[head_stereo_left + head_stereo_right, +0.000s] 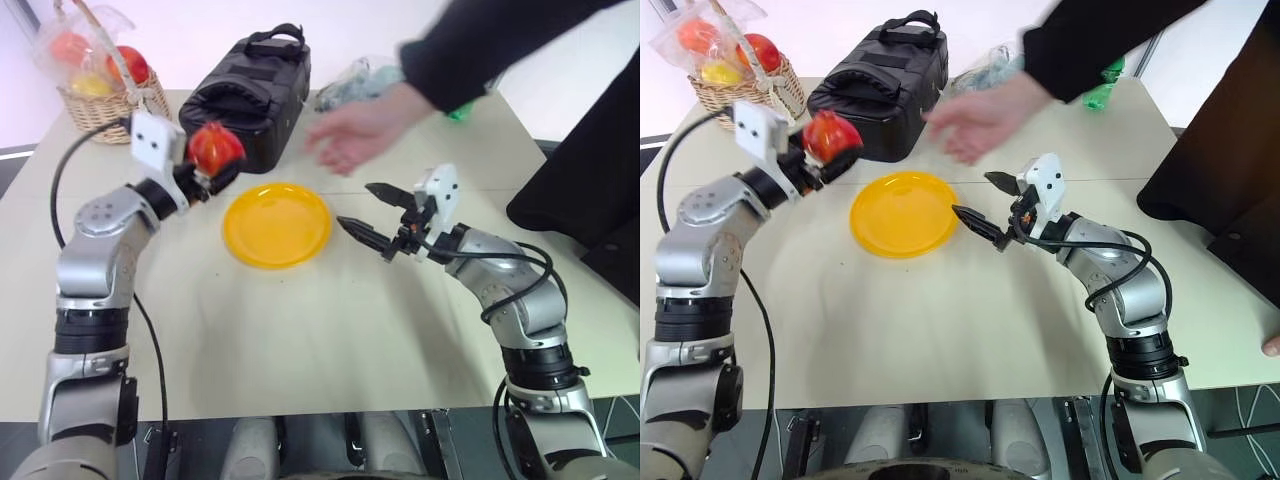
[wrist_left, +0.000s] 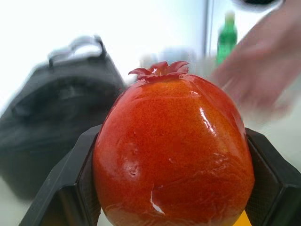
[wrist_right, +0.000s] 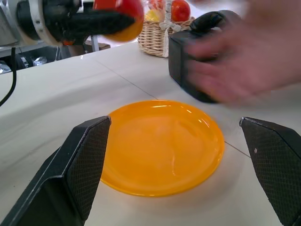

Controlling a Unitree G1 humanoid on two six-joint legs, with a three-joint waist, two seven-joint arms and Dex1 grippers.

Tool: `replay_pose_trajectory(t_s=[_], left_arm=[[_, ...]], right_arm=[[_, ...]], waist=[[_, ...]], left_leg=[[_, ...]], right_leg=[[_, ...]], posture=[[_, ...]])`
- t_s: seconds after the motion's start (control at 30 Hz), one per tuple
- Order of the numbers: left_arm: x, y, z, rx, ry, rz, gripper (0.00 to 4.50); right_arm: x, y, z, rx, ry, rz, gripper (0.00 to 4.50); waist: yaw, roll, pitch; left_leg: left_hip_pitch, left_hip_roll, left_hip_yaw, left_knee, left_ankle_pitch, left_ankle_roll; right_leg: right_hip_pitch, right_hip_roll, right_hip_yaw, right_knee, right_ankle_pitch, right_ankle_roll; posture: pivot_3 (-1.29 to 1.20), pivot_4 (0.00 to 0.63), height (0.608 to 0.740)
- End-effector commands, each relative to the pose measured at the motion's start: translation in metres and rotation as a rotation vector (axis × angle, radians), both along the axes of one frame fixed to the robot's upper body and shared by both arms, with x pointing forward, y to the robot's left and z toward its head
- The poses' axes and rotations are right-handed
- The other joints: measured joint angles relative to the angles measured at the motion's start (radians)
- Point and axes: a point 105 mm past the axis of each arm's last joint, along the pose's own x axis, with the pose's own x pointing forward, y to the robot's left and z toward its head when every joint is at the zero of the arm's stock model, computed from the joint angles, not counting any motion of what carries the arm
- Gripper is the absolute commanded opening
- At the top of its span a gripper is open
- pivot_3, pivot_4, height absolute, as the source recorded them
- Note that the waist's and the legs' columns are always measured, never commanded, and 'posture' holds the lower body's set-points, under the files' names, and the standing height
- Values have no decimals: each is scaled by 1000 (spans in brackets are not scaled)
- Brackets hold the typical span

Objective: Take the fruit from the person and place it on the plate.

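We've got the fruit (image 1: pixel 215 147) clamped in our left gripper (image 1: pixel 205 172), held up beside the plate (image 1: pixel 276 224) for the drop; right gripper (image 1: pixel 372 212) gapes empty, hand (image 1: pixel 362 132) clear.

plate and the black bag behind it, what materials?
Plate: likely plastic, glossy; bright reflections on a smooth, even orange-yellow surface. Black bag: looks like soft padded fabric, matte; rounded bulging sides and a strap handle on top.

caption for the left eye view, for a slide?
Left gripper holds the shiny red fruit beside the round yellow-orange plastic plate; person's hand above.
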Motion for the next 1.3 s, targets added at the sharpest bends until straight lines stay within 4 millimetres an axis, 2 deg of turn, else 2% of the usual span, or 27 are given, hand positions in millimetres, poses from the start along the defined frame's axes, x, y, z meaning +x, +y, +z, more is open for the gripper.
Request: replay_pose_trajectory(t_s=[0.03,0.17,0.3,0.57,0.6,0.63,0.83,0.9,1.0,1.1,1.2,1.3], left_arm=[[-2,-29,-8,26,8,-92,3086],[9,-45,-26,70,58,-103,3086],[24,-46,-41,177,65,-64,3086],[26,-54,-43,141,84,-121,3086],[26,-55,-42,137,81,-129,4138],[25,-55,-42,136,82,-135,4443],[23,-54,-35,122,73,-151,4443],[22,-50,-28,111,53,-139,4443],[9,-40,4,-30,-5,-173,4443],[-5,-13,25,-96,-35,-116,4443],[-15,11,26,-81,-35,-30,4443],[-32,40,16,-93,-14,84,4443]], right_arm=[[-2,1,10,4,-55,5,4500],[-8,5,3,-27,-38,30,4500],[-13,5,-8,-95,-25,24,4500],[-17,4,-13,-101,-16,-4,4500],[-17,4,-13,-100,-17,-7,4500],[-17,4,-13,-99,-17,-9,4500],[-16,2,-14,-100,-17,-15,4500],[-15,1,-14,-101,-19,-16,4500],[-12,-3,-11,-105,-27,-24,4500],[-3,-14,-5,-95,-51,-70,4500],[17,-30,3,-81,-120,-195,4500],[32,-45,5,-49,-137,-278,4500]], waist=[[6,0,0],[11,0,0],[5,0,0],[3,0,0],[3,0,0],[3,0,0],[2,0,0],[2,0,0],[2,0,0],[-4,0,0],[-6,0,0],[-4,0,0]], left_leg=[[0,0,0,0,0,0],[-2,-1,0,2,0,0],[-2,0,-1,2,0,0],[-2,0,-1,2,0,0],[-2,0,-1,2,0,0],[-2,0,-1,2,0,0],[-2,0,-1,2,0,0],[-2,0,-1,2,0,0],[-2,0,-1,2,0,0],[-2,0,-1,2,0,0],[-1,0,-1,1,0,0],[0,1,-1,1,0,0]], right_leg=[[0,0,0,0,0,0],[0,0,0,0,0,0],[0,0,-1,0,0,0],[0,1,-1,0,0,0],[0,1,0,0,0,0],[0,1,0,0,0,0],[0,1,0,0,0,0],[0,1,0,0,0,0],[-1,1,-1,0,0,0],[-1,1,0,0,0,0],[-1,1,0,0,0,0],[0,1,0,0,0,0]], posture=[[0,150,740],[0,150,740],[0,150,740],[0,150,740],[0,150,740],[0,150,740],[0,150,740],[0,150,740],[0,150,740],[0,150,740],[0,150,740],[0,150,740]])
